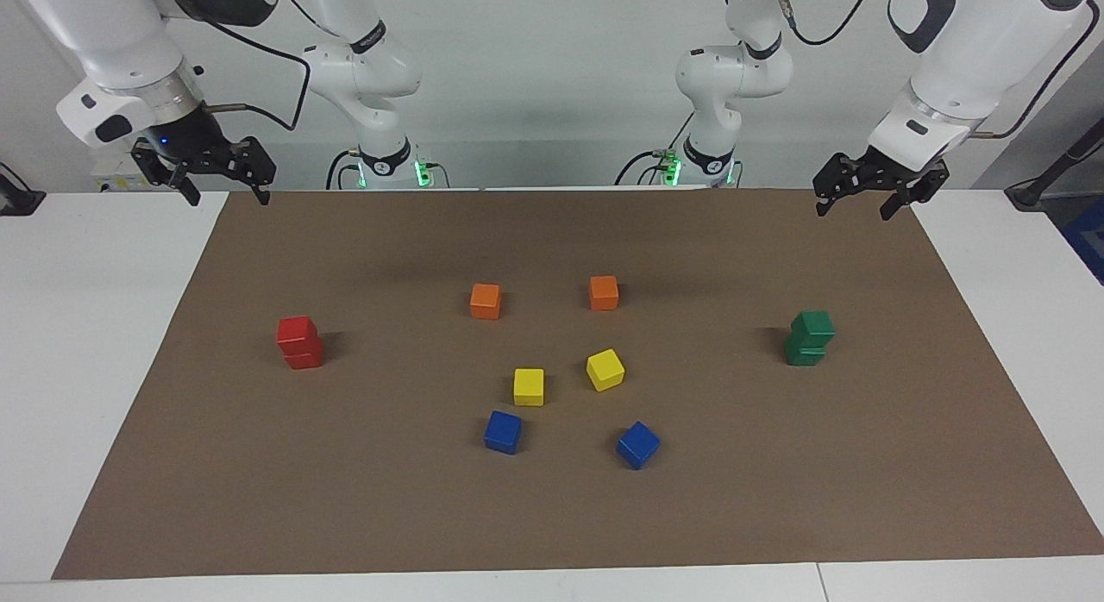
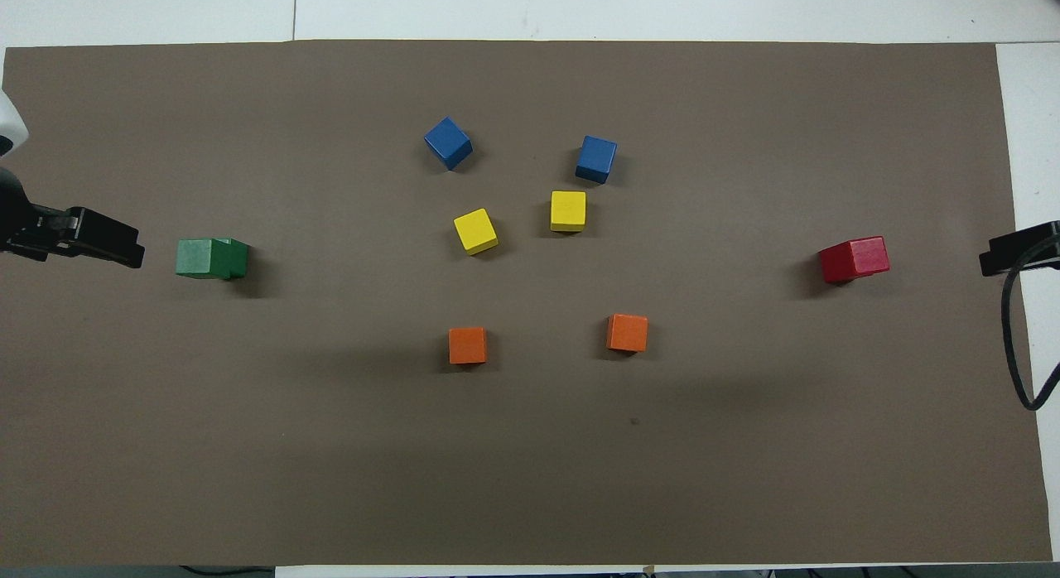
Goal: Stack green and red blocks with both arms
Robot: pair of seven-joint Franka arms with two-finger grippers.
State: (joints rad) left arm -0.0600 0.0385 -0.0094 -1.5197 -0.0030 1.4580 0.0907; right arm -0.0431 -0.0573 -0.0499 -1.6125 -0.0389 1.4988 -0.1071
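You see both raised grippers, left (image 1: 865, 195) and right (image 1: 222, 184), fingers spread, holding nothing. Next come two orange wooden cubes (image 1: 486, 301), then the stacked matte green blocks (image 1: 809, 338) and red blocks (image 1: 299, 342) at opposite table ends.

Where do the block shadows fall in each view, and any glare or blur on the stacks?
Facing view: soft short shadows fall beside the red stack and the green stack, each on its side toward the table's middle; no glare, edges crisp. Overhead view: the same shadows sit beside the green stack and red stack; broad faint arm shadows cross the brown mat; the matte blocks show no highlights.
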